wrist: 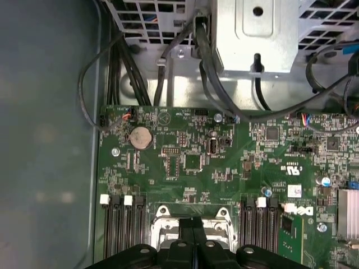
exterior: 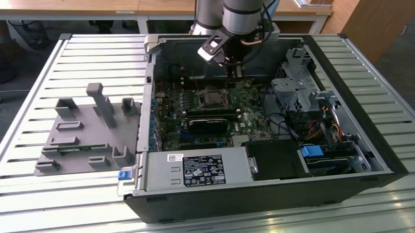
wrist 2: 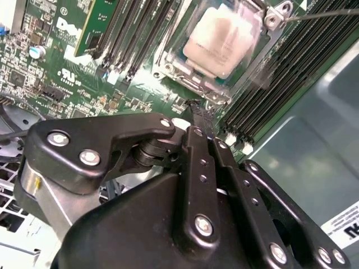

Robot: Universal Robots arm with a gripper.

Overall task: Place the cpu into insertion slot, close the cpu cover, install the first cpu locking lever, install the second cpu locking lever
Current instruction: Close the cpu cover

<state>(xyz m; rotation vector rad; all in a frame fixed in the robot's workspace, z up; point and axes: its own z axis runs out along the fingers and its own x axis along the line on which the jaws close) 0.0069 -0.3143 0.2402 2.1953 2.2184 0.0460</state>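
- Exterior view: Your arm comes down from the top of the picture into the open computer case (exterior: pixel 259 199), which lies on its side on a slatted table (exterior: pixel 39 63). The gripper (exterior: pixel 234 72) hangs over the green motherboard (exterior: pixel 246 116), close to the metal-framed insertion slot (exterior: pixel 200 99). A grey fixture tray (exterior: pixel 77 141) sits on the table at the exterior view's left, apart from the case.
- Second wrist view: You look past the black fingers (wrist 2: pixel 199 151) to the cpu (wrist 2: pixel 221 39). The fingers are pressed together along their length, with nothing between them.
- The cpu's silvery top lies flat inside the slot, ringed by the cpu cover (wrist 2: pixel 178 72), whose metal frame sits down around the chip.
- A thin metal lever (wrist 2: pixel 322 13) runs from the frame's corner screw towards the picture's edge — whether it is latched, you cannot tell.
- The fingertips hover over the board just beside the frame, and no contact with chip or cover shows. Long black memory slots (wrist 2: pixel 269 84) flank the socket on both sides.
- First wrist view: The closed fingers stand in front of the slot, hiding its middle — the frame's two metal corners show on either side.
- Beyond lie a coin cell (wrist: pixel 140 137), a run of dark cables (wrist: pixel 162 67) and a grey metal drive cage (wrist: pixel 252 33).
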